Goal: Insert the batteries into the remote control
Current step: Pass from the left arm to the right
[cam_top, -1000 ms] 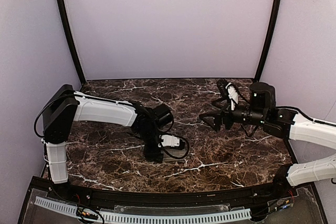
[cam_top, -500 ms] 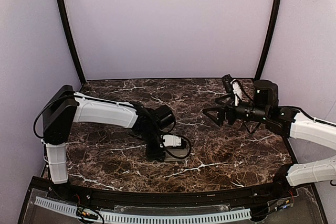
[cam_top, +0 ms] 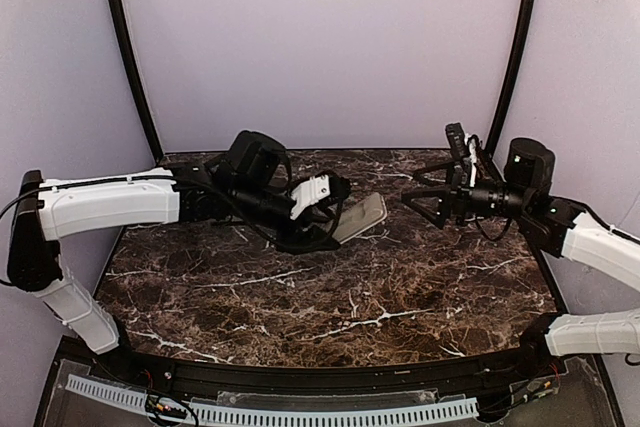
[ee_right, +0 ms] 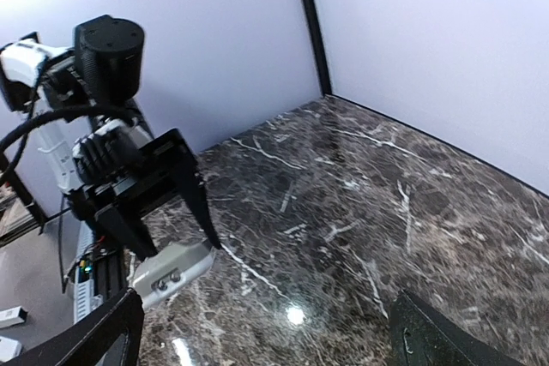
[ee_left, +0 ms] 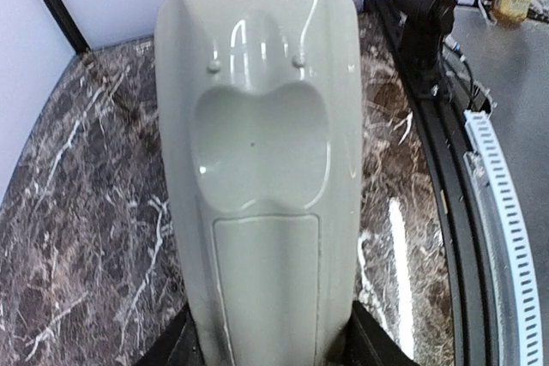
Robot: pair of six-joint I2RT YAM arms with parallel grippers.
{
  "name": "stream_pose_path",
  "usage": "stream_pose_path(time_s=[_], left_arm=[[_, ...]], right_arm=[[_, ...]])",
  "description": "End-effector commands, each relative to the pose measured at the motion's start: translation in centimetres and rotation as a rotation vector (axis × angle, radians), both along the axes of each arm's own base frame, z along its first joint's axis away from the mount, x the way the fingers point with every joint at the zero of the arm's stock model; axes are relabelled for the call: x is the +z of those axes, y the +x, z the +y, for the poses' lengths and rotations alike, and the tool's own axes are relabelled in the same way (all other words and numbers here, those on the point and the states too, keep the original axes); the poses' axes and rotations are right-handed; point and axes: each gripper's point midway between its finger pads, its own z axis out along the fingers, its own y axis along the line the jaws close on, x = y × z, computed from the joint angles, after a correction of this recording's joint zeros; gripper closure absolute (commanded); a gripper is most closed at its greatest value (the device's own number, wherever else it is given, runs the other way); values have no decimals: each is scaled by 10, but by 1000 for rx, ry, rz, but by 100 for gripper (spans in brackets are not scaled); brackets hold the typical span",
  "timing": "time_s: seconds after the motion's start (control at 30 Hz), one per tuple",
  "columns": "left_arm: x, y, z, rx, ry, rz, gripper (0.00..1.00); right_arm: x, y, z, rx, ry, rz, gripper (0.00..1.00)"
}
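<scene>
1. Holding the remote control (cam_top: 362, 215) clear of the table (cam_top: 400, 287): your left gripper (cam_top: 335, 225) pinches one end of it, over the middle toward the far edge.
2. Grey back faces the left wrist camera and the free end points toward the right edge. My read: it's presented this way so the other arm can take it by that free end.
3. Outlined panel (ee_left: 266, 289) on that back looks flush. I can't tell whether it's a fitted cover or the bare recess.
4. Right gripper (cam_top: 418, 192) hovers near the far right corner, aimed at the remote, fingers spread with nothing between them.
5. Batteries: none visible in any view. You need to locate them before loading; the task looks barely begun.
</scene>
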Motion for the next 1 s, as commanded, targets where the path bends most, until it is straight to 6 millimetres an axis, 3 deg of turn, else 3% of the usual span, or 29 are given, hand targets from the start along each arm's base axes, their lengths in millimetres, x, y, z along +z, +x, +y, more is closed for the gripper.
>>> stream_pose_path(time_s=[0.0,0.2,0.37,0.6,0.97], left_arm=[[55,-22,-8,-101,-225,3,69],[97,-38,-12,-176,-372,19,69],[122,-49,-14,-230,-479,35,69],[133,-54,-15,-254,-545,63,69],[127,-44,-21,-206,-554,81,69]], right_arm=[[59,-40,14,256,124,-126,1],[84,-69,31,401,140,-191,2],[90,-82,49,478,130,-213,3],[91,-83,63,516,149,-211,9],[93,-83,85,533,154,-208,18]])
